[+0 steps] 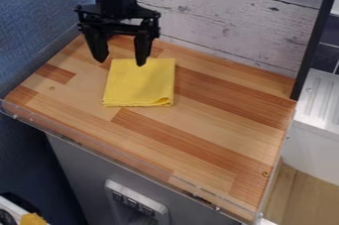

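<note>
Camera view, near to far: past a clear edging strip (pixel 119 155), on a wooden tabletop (pixel 218 130), left of its middle, a yellow cloth (pixel 139 83), folded into a rough square and lying flat. Probably light, soft and limp, unlikely to slip from a firm pinch or to break, but apt to sag or unfold if lifted by a single layer. Best taken, judging by the folds, at the near right corner, with several layers together. Above the far left edge of the cloth, a black gripper (pixel 121 63), fingers spread well apart, pinching nothing; contact with the fabric impossible to tell. Behind, a pale plank wall (pixel 225 26). Counted, near to far: one strip, one tabletop, one cloth, one gripper with two fingers, one plank wall.
</note>
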You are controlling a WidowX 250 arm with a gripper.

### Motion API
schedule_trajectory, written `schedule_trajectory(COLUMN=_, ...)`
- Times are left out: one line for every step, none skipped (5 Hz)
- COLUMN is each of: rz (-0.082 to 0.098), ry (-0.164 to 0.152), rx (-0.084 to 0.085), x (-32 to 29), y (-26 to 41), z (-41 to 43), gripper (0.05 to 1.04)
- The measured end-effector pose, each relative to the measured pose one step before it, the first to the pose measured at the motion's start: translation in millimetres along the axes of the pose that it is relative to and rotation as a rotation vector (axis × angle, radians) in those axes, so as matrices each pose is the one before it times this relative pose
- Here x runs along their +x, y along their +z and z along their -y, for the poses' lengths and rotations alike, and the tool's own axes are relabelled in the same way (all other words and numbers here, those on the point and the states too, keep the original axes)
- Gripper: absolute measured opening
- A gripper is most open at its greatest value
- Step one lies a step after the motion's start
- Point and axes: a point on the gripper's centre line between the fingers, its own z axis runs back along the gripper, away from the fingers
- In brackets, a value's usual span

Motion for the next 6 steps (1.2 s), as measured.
schedule_trajectory(rz=0.0111, ry=0.0817, rx=0.0013, x=16.00, y=-2.02, z=1.52, gripper=0.994)
schedule_trajectory(rz=0.0000, ry=0.0708, rx=0.0001, x=10.94, y=0.33, z=2.40, gripper=0.999)
schedule_trajectory(rz=-0.0029, ry=0.0509, rx=0.0009, x=6.95, y=1.75, z=2.74, gripper=0.999)
schedule_trajectory(rz=-0.0018, ry=0.0360, rx=-0.0009, x=1.09, y=2.31, z=4.28, gripper=0.952)
schedule_trajectory(rz=-0.0218, ry=0.0201, rx=0.0068, x=-1.35, y=-8.30, z=4.26, gripper=0.677)
schedule_trajectory(rz=0.0031, ry=0.0175, rx=-0.0046, x=5.16, y=-13.96, z=4.49, gripper=0.381)
